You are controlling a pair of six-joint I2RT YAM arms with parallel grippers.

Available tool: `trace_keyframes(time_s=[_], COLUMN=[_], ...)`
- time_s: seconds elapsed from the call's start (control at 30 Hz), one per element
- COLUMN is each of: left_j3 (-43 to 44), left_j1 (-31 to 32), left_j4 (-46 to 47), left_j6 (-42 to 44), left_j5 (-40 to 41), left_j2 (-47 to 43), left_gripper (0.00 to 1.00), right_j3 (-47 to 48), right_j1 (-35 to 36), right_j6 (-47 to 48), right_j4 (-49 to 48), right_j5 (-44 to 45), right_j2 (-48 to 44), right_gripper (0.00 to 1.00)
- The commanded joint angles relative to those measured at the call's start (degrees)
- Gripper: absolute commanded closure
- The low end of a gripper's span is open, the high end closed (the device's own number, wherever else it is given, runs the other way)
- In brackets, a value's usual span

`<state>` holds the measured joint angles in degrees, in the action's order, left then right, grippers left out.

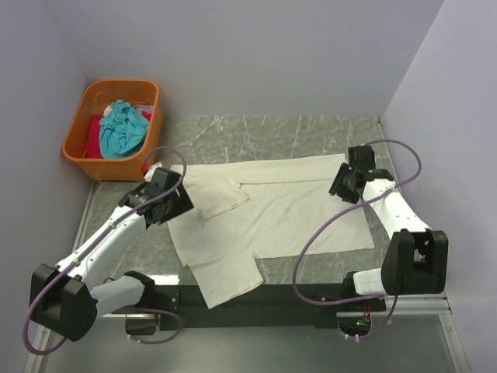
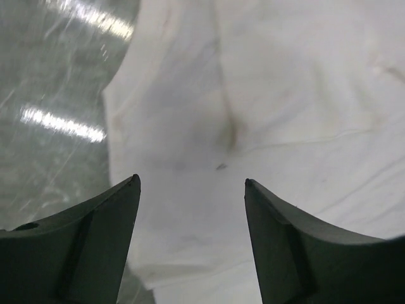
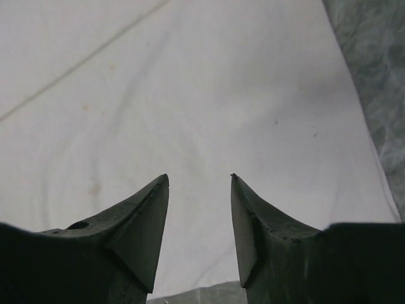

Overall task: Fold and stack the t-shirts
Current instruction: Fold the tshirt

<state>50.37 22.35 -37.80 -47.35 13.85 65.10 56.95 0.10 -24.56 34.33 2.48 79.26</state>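
A large cream t-shirt [image 1: 287,210] lies spread on the grey table, its upper left part folded over and one sleeve hanging toward the near edge. My left gripper [image 1: 180,203] hovers over the shirt's left side. In the left wrist view this gripper [image 2: 191,182] is open above creased cream cloth [image 2: 285,95], with nothing between the fingers. My right gripper [image 1: 342,188] hangs over the shirt's upper right corner. Seen from its own wrist, the right gripper [image 3: 199,177] is open too, over smooth cloth [image 3: 190,82]. A teal t-shirt [image 1: 120,128] and a red t-shirt [image 1: 95,136] lie crumpled in the basket.
The orange plastic basket [image 1: 78,155] stands at the back left corner against the wall. Bare marbled tabletop [image 1: 272,136] shows behind the cream shirt and along its left edge [image 2: 50,95]. Pale walls close in the left, back and right sides.
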Motion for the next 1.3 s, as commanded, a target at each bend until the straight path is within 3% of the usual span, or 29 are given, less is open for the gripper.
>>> trace_keyframes(time_s=[0.0, 0.13, 0.73, 1.1, 1.27], left_j3=[-4.39, -2.21, 5.0, 21.59, 25.48], left_j1=[0.33, 0.33, 0.33, -0.64, -1.69], left_j4=[-0.35, 3.86, 11.43, 9.42, 6.79], left_j6=[-3.54, -2.66, -0.28, 2.79, 3.32], left_j5=[0.57, 0.39, 0.83, 1.71, 2.33], left_j2=[-3.93, 1.59, 28.14, 43.96, 43.45], left_gripper=[0.28, 0.3, 0.33, 0.34, 0.32], right_j3=[-3.33, -2.89, 0.7, 11.51, 13.45], right_j1=[2.79, 6.05, 5.53, 0.96, 0.43], right_j6=[-0.76, -0.4, 0.82, 1.0, 1.18], right_j4=[-4.26, -4.62, -6.73, -6.64, -4.8], right_j5=[0.51, 0.85, 1.48, 1.91, 1.56], right_j2=[-2.37, 1.24, 17.85, 28.13, 24.9], right_gripper=[0.5, 0.52, 0.51, 0.53, 0.53])
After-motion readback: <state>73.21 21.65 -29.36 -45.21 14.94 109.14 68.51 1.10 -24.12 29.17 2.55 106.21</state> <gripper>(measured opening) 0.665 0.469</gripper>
